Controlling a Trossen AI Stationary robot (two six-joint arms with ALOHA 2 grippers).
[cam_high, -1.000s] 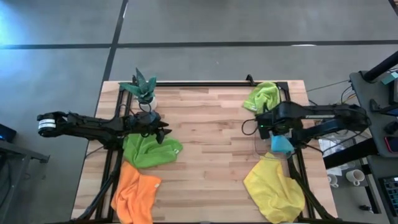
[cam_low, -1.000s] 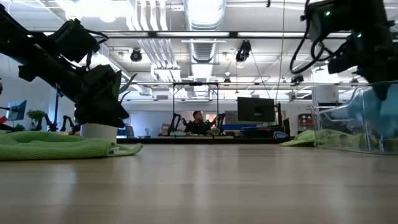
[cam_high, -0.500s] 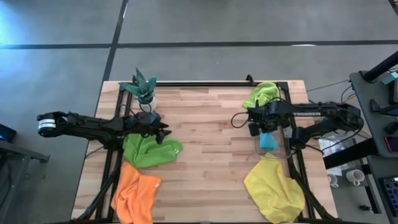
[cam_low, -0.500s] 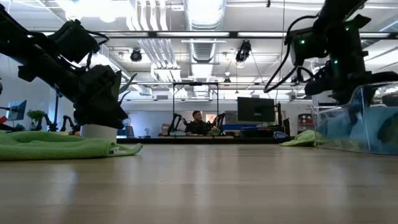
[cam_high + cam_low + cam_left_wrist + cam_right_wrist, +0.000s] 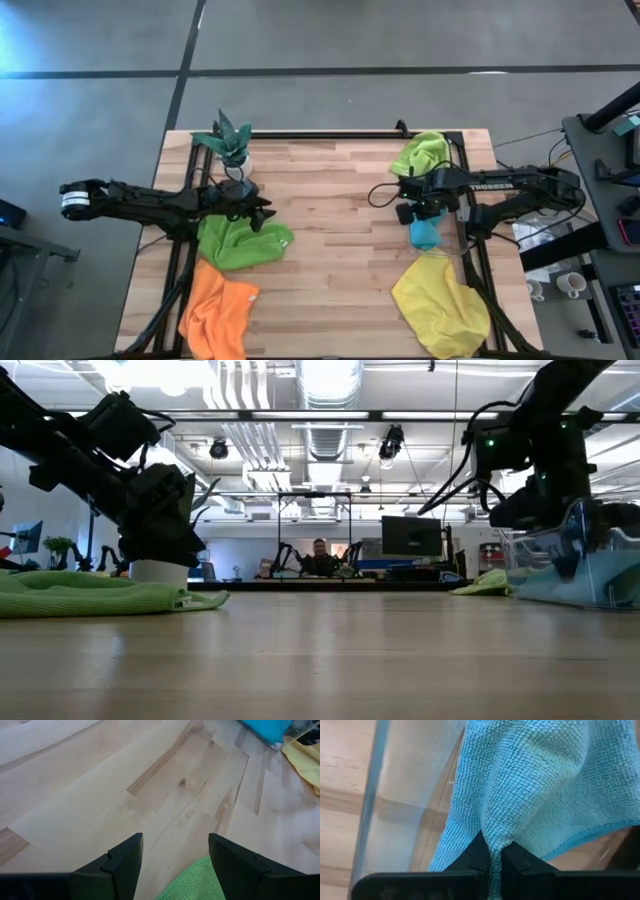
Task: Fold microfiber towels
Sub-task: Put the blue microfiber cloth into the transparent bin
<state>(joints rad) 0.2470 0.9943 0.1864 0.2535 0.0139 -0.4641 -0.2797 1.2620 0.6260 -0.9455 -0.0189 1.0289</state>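
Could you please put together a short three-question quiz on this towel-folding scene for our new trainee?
1. True or false: the right tool is shut on the soft blue microfiber towel.
2. Which cloth lies under the open left tool? A) crumpled orange microfiber towel B) darker green microfiber towel C) rumpled yellow microfiber towel
3. Fill in: the small green potted plant stands at the ___ far corner of the pale wooden table, seen from above.

Key: 1 true; 2 B; 3 left.
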